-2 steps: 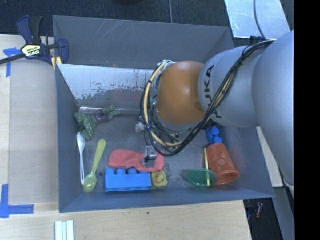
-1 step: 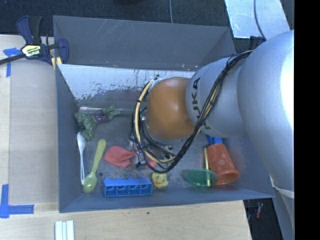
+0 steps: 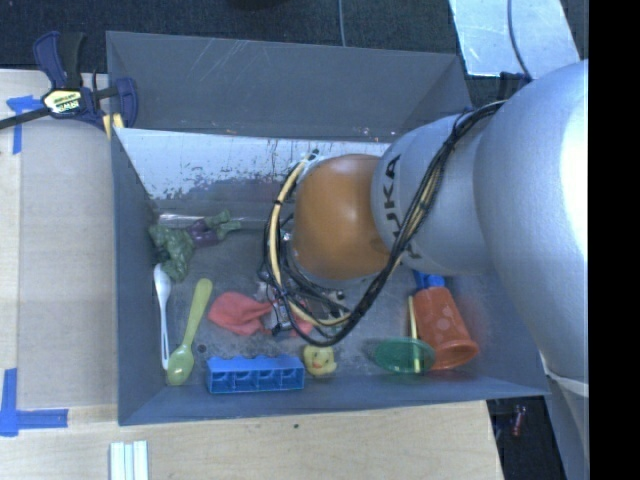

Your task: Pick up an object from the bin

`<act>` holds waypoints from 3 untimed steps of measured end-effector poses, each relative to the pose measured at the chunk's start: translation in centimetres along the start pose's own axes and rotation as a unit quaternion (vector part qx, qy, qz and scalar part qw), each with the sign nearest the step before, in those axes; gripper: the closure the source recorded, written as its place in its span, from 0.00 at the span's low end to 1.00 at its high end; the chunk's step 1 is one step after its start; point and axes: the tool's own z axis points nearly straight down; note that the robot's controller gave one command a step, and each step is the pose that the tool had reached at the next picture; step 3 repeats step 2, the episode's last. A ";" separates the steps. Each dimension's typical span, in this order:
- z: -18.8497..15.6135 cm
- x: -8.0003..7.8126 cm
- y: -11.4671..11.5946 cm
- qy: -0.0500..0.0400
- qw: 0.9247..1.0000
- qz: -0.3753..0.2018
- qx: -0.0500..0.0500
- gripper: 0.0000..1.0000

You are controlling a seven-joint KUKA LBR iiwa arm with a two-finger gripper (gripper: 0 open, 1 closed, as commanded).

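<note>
Claw (image 3: 281, 315): lower middle of the frame, under the orange cover (image 3: 335, 218); how open, cannot tell.
Red rubbery piece (image 3: 236, 311): bin (image 3: 135, 268) floor, just left of claw.
Blue block (image 3: 255, 375): below both.

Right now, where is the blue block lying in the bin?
In the camera view the blue block lies along the bin's bottom wall, left of centre, between the green spoon and a small yellow thing.
</note>
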 end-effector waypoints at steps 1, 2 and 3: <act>-4.4 0.5 1.4 0.004 0.999 -0.050 0.000 1.00; -11.9 -0.8 1.8 0.003 0.998 -0.063 0.000 1.00; -11.9 -0.8 1.8 0.003 0.998 -0.063 0.000 1.00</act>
